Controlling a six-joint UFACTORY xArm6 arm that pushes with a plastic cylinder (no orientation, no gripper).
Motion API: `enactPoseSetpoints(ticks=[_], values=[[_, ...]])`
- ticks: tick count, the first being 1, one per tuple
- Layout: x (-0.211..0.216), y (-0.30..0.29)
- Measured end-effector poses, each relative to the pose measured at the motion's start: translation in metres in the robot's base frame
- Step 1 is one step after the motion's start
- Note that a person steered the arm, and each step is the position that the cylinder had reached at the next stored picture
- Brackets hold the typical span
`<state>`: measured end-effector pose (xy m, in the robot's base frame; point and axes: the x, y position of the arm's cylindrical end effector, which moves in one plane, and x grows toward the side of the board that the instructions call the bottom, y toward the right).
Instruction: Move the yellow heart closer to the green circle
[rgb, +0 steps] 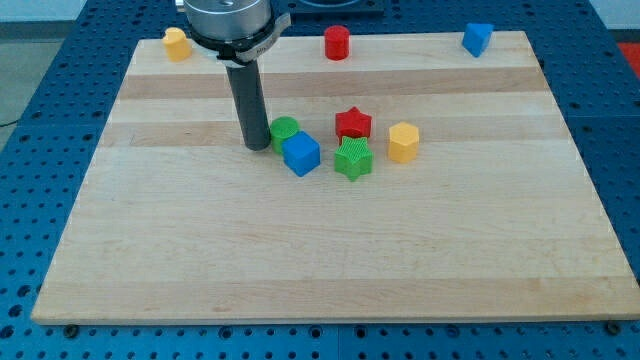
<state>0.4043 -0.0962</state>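
The yellow heart (177, 43) lies at the board's top left corner. The green circle (284, 128) lies near the middle of the board, partly behind a blue cube (300, 154). My tip (256, 147) rests on the board just left of the green circle, touching it or nearly so. The rod rises straight up from there, and the yellow heart is far up and to the left of the tip.
A red star (352, 123), a green star (353, 158) and a yellow pentagon-like block (403, 142) cluster right of the green circle. A red block (337, 42) sits at the top middle edge, and a blue block (477, 38) at the top right corner.
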Motion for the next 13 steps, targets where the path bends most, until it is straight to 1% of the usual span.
enactPoseSetpoints(ticks=[1, 2, 3, 4, 5, 6, 7, 8, 9, 10, 11, 12, 13], values=[[-0.002, -0.019], [-0.033, -0.069], [-0.06, -0.137], [-0.104, -0.197], [-0.164, -0.209], [-0.212, -0.204], [-0.213, -0.2], [-0.212, -0.15], [-0.212, -0.119], [-0.205, -0.119], [-0.164, -0.121], [-0.139, -0.108], [-0.133, -0.086]])
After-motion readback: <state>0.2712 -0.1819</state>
